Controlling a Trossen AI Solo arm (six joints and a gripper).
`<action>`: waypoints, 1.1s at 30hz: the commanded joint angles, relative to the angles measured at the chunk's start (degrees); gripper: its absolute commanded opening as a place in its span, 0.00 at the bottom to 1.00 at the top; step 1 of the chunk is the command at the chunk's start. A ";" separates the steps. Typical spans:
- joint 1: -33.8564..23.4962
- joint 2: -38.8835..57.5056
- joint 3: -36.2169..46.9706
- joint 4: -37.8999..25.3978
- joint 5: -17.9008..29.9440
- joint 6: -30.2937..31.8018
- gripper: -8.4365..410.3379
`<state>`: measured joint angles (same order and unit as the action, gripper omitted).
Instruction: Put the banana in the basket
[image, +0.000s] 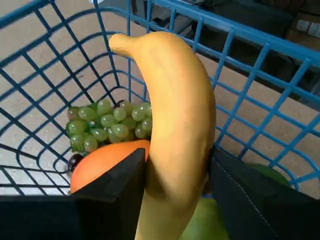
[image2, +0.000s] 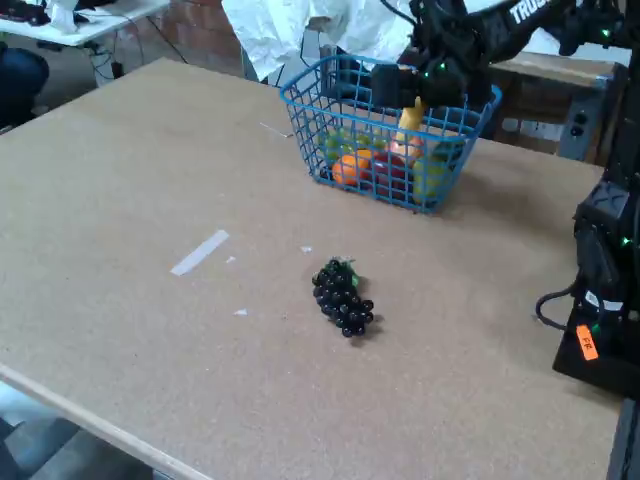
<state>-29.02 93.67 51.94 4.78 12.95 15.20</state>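
The yellow banana (image: 175, 125) stands nearly upright between my black fingers (image: 117, 192), and my gripper (image: 177, 185) is shut on it. Behind and around it runs the blue wire basket (image: 260, 55), so the banana hangs inside the basket's walls. In the fixed view my gripper (image2: 413, 100) hovers over the blue basket (image2: 300, 105) at the table's far side, with the banana (image2: 410, 120) hanging down from it into the basket. Its lower end is cut off by the bottom edge of the wrist view.
Inside the basket lie green grapes (image: 107, 125), an orange fruit (image: 102, 162) and a green fruit (image: 207, 222). A bunch of dark grapes (image2: 343, 298) lies on the table in front of the basket. A strip of tape (image2: 200, 252) lies to the left.
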 joint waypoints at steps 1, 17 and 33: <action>-0.02 -0.07 0.00 0.66 0.00 0.15 0.53; 0.00 -1.11 0.00 1.53 1.25 -0.46 0.63; 1.22 -16.85 0.00 -4.68 -3.26 -2.27 0.46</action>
<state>-28.25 80.40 51.94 2.13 11.49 13.39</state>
